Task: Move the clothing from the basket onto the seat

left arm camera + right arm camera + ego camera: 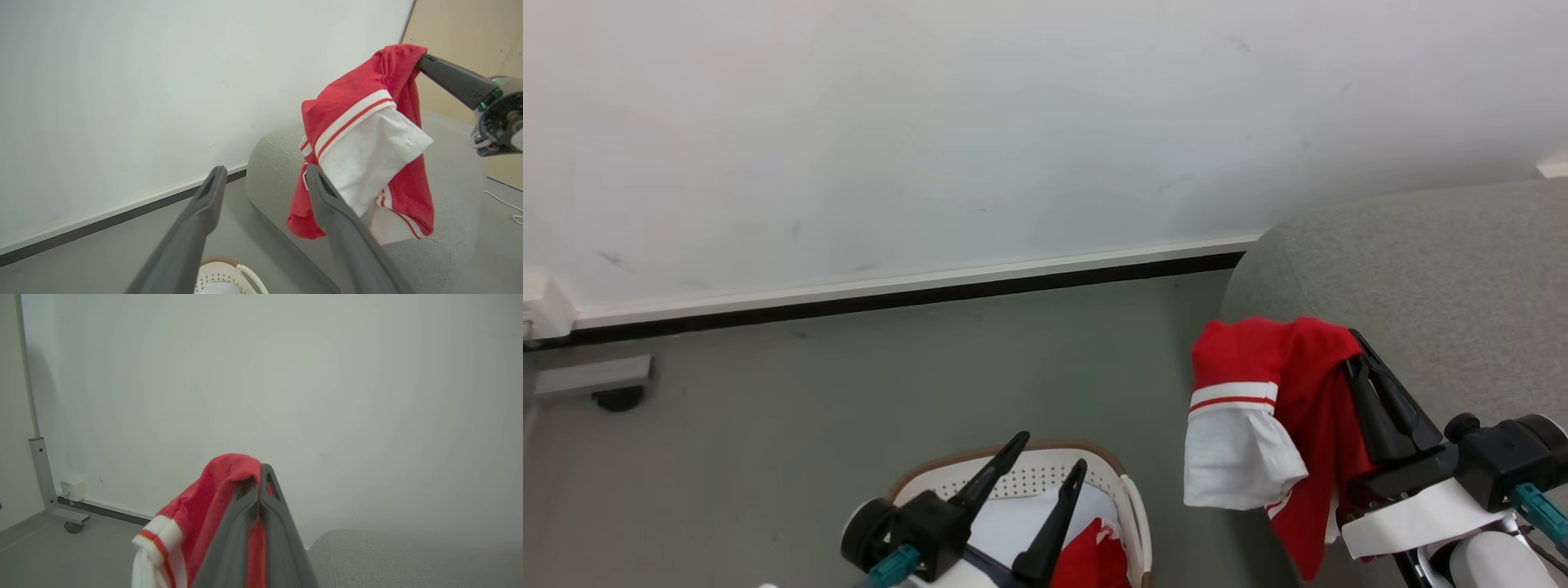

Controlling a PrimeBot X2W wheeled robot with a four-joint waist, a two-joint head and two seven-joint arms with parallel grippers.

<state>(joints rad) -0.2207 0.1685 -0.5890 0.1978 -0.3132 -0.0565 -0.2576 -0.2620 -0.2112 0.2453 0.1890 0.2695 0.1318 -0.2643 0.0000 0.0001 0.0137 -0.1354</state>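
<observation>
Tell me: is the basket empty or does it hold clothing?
Not empty: a red garment lies inside the basket, beside its white pad.

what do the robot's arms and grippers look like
The left gripper and right gripper each have two long, tapering dark grey fingers on a black wrist block with a teal connector. The forearm behind is pale white.

Grey floor (931, 367) carries white basket (1133, 505), grey seat (1421, 269), wheeled stand foot (592, 377).

No legible text or labels anywhere.
</observation>
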